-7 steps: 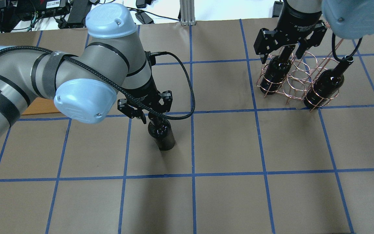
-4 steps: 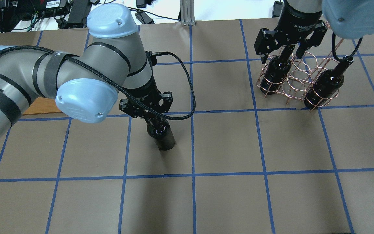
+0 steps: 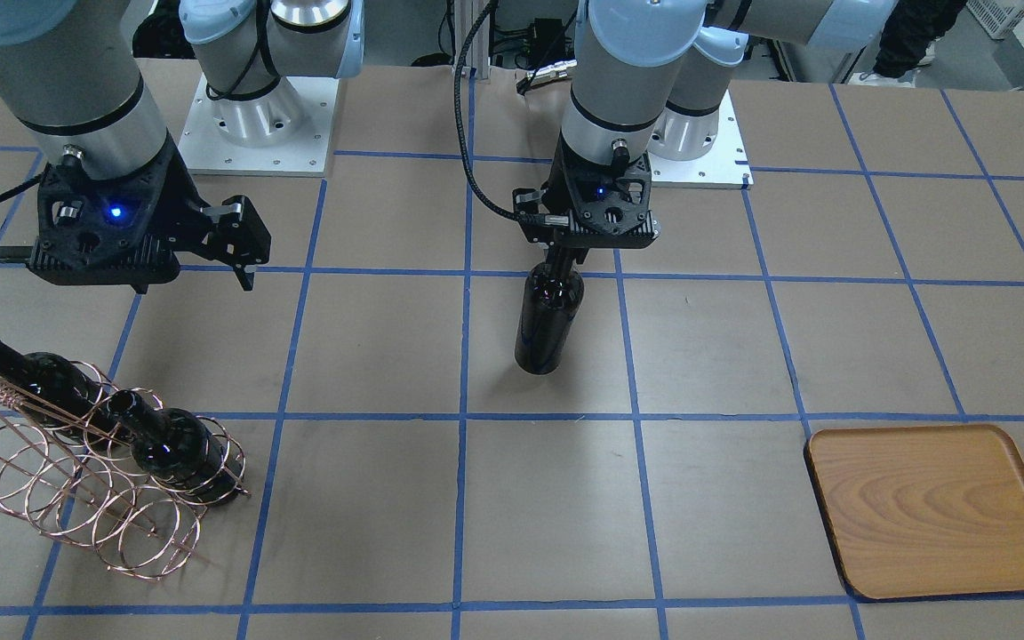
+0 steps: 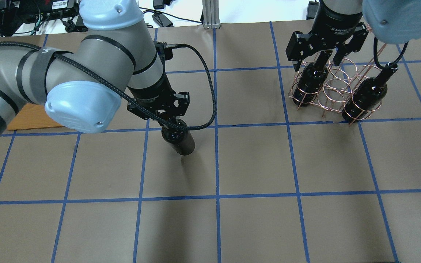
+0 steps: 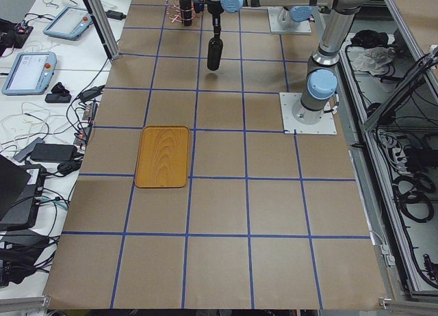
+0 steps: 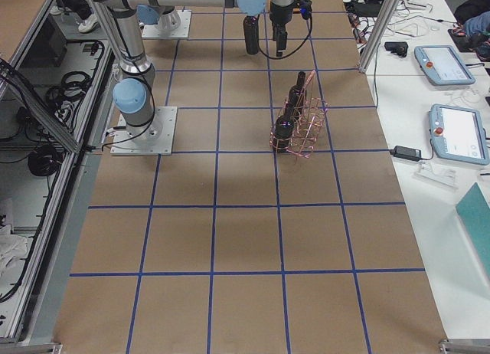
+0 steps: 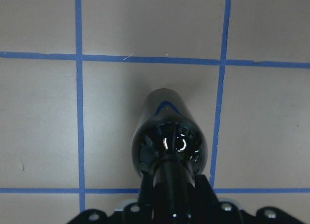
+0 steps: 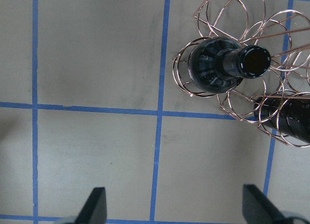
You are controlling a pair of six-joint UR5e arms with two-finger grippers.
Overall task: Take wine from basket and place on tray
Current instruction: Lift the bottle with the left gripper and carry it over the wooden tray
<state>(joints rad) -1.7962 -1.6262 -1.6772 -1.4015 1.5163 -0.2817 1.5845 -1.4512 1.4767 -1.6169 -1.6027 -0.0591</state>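
My left gripper (image 4: pixel 167 122) is shut on the neck of a near-black wine bottle (image 4: pixel 178 139) and holds it upright, hanging just above the table near its middle (image 3: pixel 549 318). The left wrist view looks down the bottle's shoulder (image 7: pixel 168 141). The copper wire basket (image 4: pixel 336 89) stands at the far right with two more bottles (image 4: pixel 311 81) (image 4: pixel 365 94) leaning in its rings. My right gripper (image 4: pixel 316 65) hovers open above the basket's left bottle, and its fingertips (image 8: pixel 97 204) are spread wide. The wooden tray (image 3: pixel 934 511) lies at the table's left end, partly hidden under my left arm in the overhead view (image 4: pixel 27 117).
Brown paper with a blue tape grid covers the table (image 4: pixel 254 164). The two arm bases (image 3: pixel 254 133) stand at the robot's edge. Tablets and cables lie off the table along the edge opposite the robot.
My left arm has moved the held bottle a little away from the robot's side and to the left, and it seems to hang slightly higher. The right gripper has stayed open over the basket.
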